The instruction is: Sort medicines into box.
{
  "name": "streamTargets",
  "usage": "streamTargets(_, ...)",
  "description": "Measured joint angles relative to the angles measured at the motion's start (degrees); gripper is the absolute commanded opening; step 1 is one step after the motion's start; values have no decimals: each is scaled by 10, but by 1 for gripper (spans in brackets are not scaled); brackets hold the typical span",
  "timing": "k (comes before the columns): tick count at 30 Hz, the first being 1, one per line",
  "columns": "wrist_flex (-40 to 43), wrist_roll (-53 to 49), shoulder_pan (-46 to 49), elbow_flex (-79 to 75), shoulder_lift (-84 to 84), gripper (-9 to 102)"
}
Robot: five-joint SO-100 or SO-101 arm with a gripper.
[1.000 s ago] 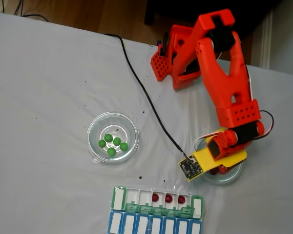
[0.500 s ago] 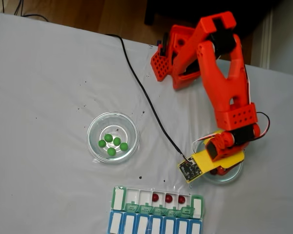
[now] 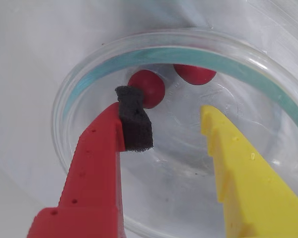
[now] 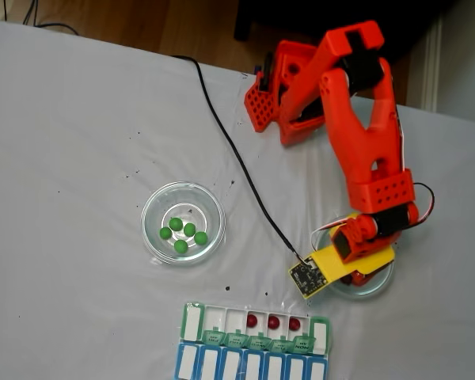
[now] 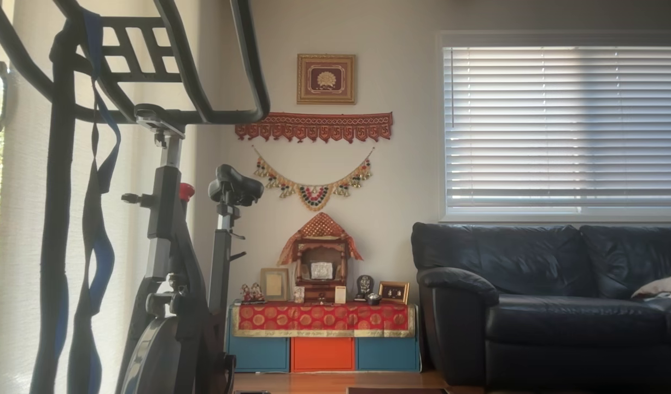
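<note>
In the wrist view my gripper [image 3: 169,105] is open and reaches down into a clear glass dish [image 3: 89,79]. Two dark red medicines lie in it. One [image 3: 150,87] touches the black pad on the red finger [image 3: 134,124]. The other [image 3: 194,73] lies just beyond, ahead of the yellow finger [image 3: 238,168]. In the fixed view the gripper [image 4: 355,271] hangs over that dish [image 4: 380,285] at the right. Several green medicines [image 4: 182,231] sit in a second glass dish [image 4: 152,210] at the left. The box [image 4: 191,321], a green row, holds three red medicines [image 4: 273,322] in its right compartments.
A blue row of compartments [image 4: 249,366] adjoins the box at the table's front edge. A black cable [image 4: 229,146] runs across the white cloth from the back to the board [image 4: 307,275] on the wrist. The arm's orange base [image 4: 281,95] stands at the back.
The wrist has shifted slightly left and forward over the right dish. The medicines in the left dish and the box have not moved.
</note>
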Motion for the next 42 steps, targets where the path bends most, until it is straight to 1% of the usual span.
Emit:
streamTargets(19,-34,1,-2,0,-41,20)
streamTargets(27,-35,1,-2,0,-46,20)
streamTargets(42,-53,1,-7,5,-50,16)
